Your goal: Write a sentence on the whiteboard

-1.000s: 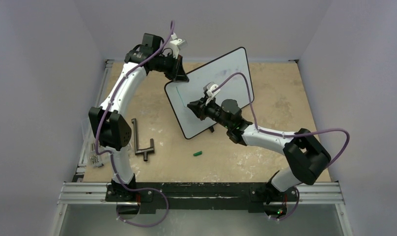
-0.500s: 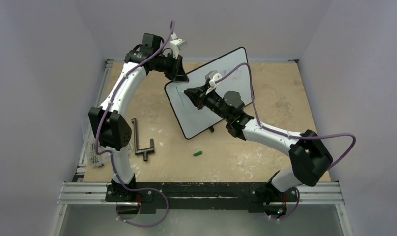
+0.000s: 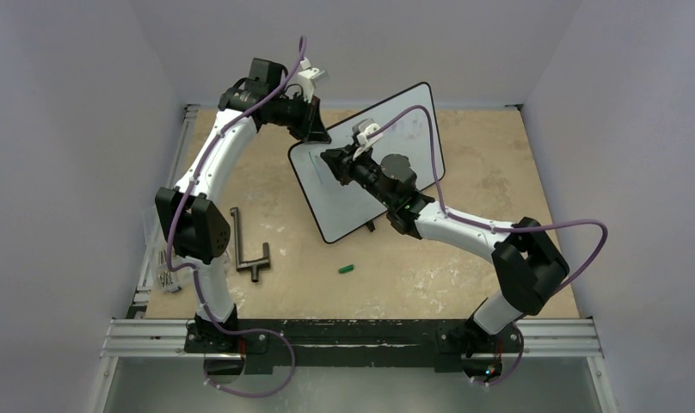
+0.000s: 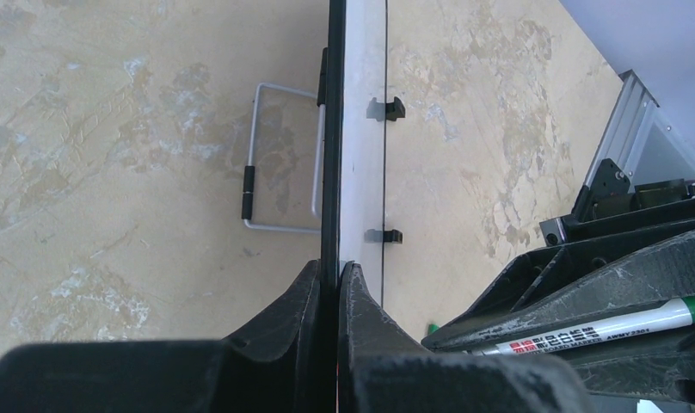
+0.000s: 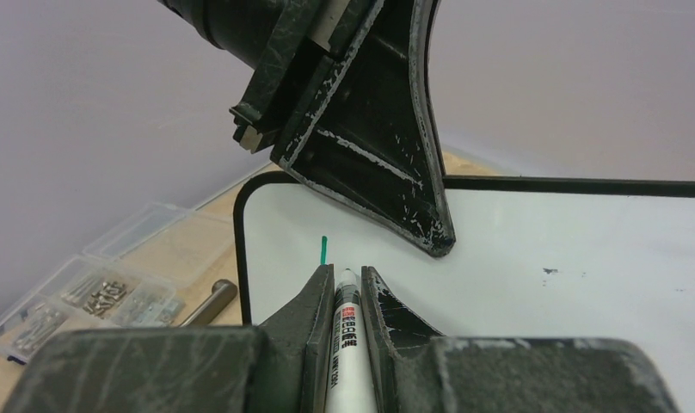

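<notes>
The whiteboard stands tilted at mid-table, seen edge-on in the left wrist view. My left gripper is shut on its top left edge, one finger on each face. My right gripper is shut on a white marker with a green end, tip close to the board near its upper left corner; contact cannot be told. The marker also shows in the left wrist view. Of the sentence, only one short green stroke shows just beyond the right gripper. No words are readable.
A green marker cap lies on the table in front of the board. A dark T-shaped metal tool lies to the left. A clear box of small parts sits at the left edge. A wire stand props the board from behind.
My right gripper has moved with the marker a short way up along the board's left part toward its upper left corner. The left arm and the board have not moved.
</notes>
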You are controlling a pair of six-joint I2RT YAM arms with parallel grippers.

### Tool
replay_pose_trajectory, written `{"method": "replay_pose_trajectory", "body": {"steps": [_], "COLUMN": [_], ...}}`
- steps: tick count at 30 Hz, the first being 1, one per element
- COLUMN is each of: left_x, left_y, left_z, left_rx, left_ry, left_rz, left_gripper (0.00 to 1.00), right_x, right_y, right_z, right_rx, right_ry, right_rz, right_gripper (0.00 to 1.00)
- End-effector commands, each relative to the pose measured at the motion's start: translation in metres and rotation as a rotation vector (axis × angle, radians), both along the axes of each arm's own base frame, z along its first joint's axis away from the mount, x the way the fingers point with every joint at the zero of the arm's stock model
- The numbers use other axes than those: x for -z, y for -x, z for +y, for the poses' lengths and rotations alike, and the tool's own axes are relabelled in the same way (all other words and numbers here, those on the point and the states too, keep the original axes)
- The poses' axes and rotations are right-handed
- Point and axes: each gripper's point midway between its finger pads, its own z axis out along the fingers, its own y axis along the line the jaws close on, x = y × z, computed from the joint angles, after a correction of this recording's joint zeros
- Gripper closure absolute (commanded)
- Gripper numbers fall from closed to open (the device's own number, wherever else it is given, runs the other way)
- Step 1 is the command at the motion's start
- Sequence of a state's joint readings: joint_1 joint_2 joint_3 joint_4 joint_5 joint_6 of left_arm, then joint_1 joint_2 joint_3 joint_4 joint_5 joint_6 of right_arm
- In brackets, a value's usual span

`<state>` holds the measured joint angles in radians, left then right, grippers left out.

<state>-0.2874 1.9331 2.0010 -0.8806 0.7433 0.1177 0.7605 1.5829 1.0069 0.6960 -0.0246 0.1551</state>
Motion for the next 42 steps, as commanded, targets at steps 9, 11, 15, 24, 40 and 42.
{"method": "replay_pose_trajectory", "body": {"steps": [9,11,15,24,40,42], "left_x": [0.059,0.059,0.060,0.060,0.059,0.059], "left_y": [0.014,0.014,0.014,0.014,0.015,0.015], "left_z": [0.017,0.017,0.017,0.017,0.018,0.018], "left_rx": [0.001,0.001,0.001,0.000,0.000,0.000], "left_ry": [-0.235,-0.234,-0.236,-0.236,-0.239,-0.239], "left_rz": [0.075,0.076,0.077,0.080,0.077,0.076], "left_gripper": [1.00,1.00,1.00,1.00,1.00,1.00], "right_x": [-0.005,0.002,0.015,0.033,0.040,0.045], "right_y": [-0.011,-0.011,-0.008,0.006,0.002,0.001], "right_z": [0.002,0.003,0.006,0.010,-0.006,-0.011], "right_rx": [0.038,0.030,0.005,-0.062,0.019,0.042], "right_ry": [0.039,0.055,0.070,0.072,0.082,0.095], "right_rz": [-0.033,-0.018,0.009,0.036,0.057,0.065], "right_gripper": [1.00,1.00,1.00,1.00,1.00,1.00]}}
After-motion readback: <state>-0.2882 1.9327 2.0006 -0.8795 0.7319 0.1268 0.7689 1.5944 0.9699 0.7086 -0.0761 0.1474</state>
